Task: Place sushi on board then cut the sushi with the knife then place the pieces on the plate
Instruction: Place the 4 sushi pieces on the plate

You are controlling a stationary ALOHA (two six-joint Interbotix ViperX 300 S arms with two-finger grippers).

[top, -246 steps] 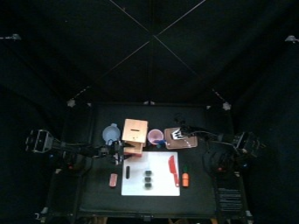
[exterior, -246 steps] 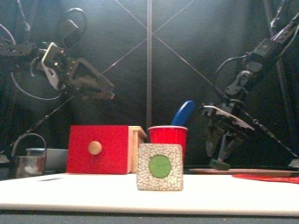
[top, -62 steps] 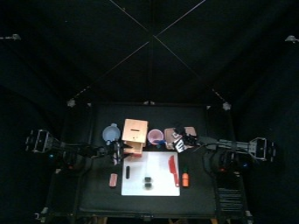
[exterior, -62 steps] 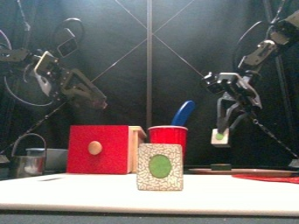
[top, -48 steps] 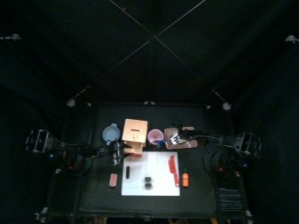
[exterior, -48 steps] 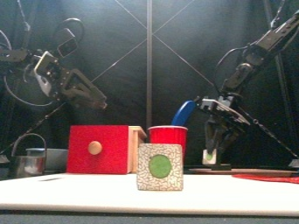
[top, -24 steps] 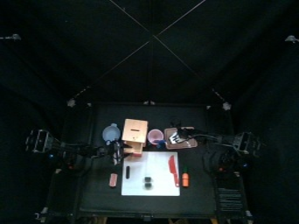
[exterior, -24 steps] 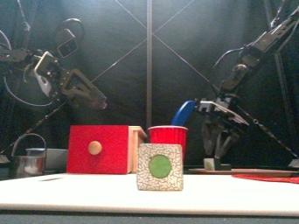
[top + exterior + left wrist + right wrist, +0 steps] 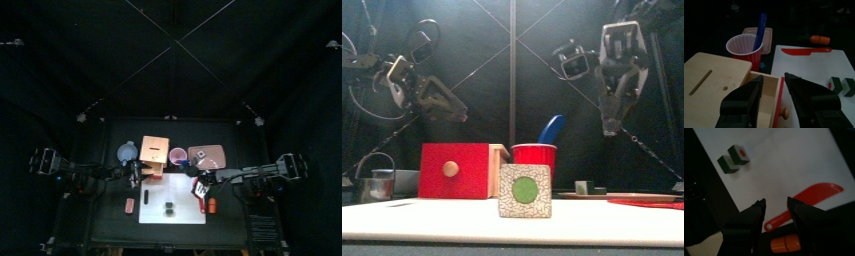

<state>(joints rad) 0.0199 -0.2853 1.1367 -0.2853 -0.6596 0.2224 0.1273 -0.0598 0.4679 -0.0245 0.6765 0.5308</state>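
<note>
The white board (image 9: 171,215) holds a dark green sushi piece (image 9: 171,208), which stands large in the front view (image 9: 525,191). Two pieces (image 9: 736,157) show in the right wrist view. A red knife (image 9: 807,198) lies on the board's right side. Two other small pieces sit on the pink tray (image 9: 210,154). My right gripper (image 9: 201,186) hangs open and empty high over the board's right part. My left gripper (image 9: 773,79) is open and holds nothing, above the wooden box (image 9: 152,152).
A red cup (image 9: 535,153) with a blue knife (image 9: 552,129) stands behind the box's red drawer front (image 9: 458,170). An orange toy (image 9: 211,205) lies right of the board, a reddish toy (image 9: 130,204) left of it. A grey bowl (image 9: 378,183) stands far left.
My right gripper lowered a sushi piece onto the pink tray, let it go, then rose and swung forward over the board's right side. The left arm stayed put.
</note>
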